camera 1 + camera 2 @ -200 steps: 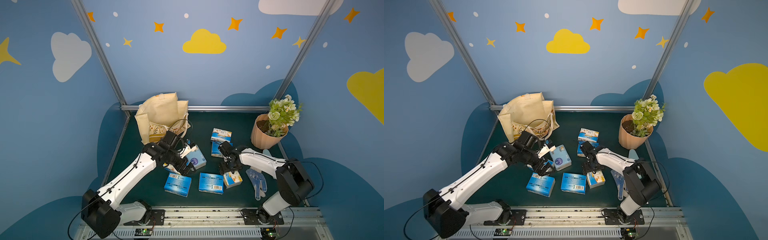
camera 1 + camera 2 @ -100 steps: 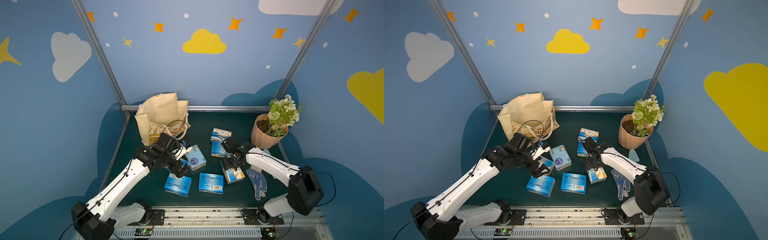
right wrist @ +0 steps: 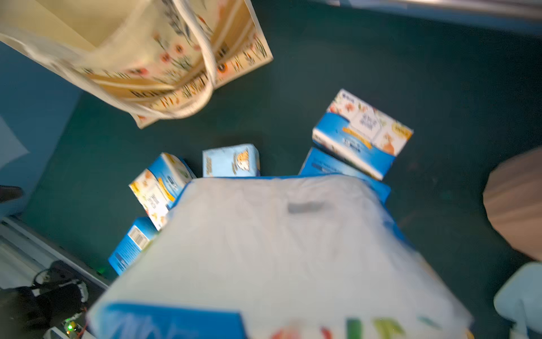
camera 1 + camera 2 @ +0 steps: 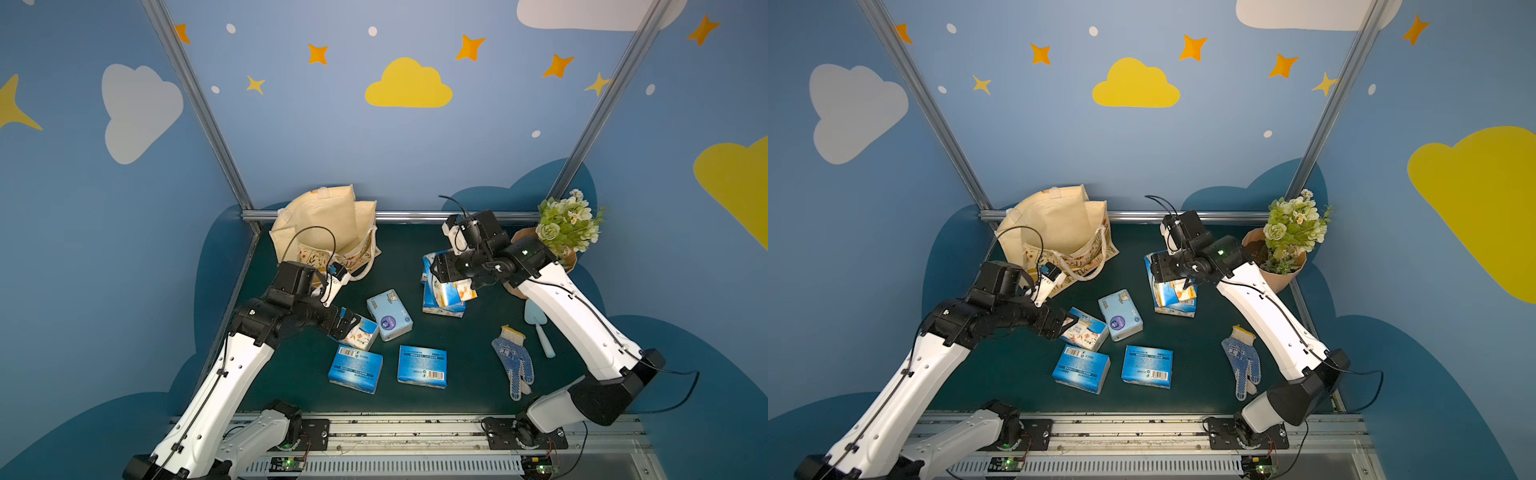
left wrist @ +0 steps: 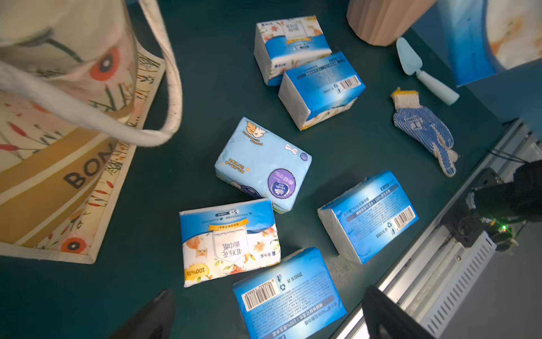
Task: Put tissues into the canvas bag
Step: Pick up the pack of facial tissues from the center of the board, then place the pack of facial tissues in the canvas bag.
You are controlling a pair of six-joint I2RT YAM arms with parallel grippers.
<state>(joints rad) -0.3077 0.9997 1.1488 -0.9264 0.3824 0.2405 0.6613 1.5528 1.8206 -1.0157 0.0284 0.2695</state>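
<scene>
While the right end effector (image 4: 448,277) pinches a tissue pack (image 4: 456,291) between its fingers, that pack hangs clear of the bench (image 4: 473,357), above a pair of packs (image 5: 321,88) that lie touching at the back right, near the flower pot (image 4: 1281,278). Seen from the right wrist, the pinched pack fills the foreground as a white and blue blur. The canvas bag (image 4: 324,224) stands well apart from it, across the bench at the back left, with its mouth open upward and one rope handle fallen forward.

The left end effector (image 4: 348,325) is spread wide and holds nothing. It hangs well above a floral pack (image 4: 362,336), just in front of the bag; no finger touches the pack. From the left wrist, the two dark fingertips (image 5: 158,311) frame the near end of a barcode pack (image 5: 289,296), with the floral pack lying just beyond it. A pale blue pack (image 4: 389,315) with a purple circle touches the floral pack's far corner. A second barcode pack (image 4: 422,365) lies flat just beside the first, near the front rail.

A dotted glove (image 4: 513,361) and a small trowel (image 4: 540,332) lie to the right of the packs.
</scene>
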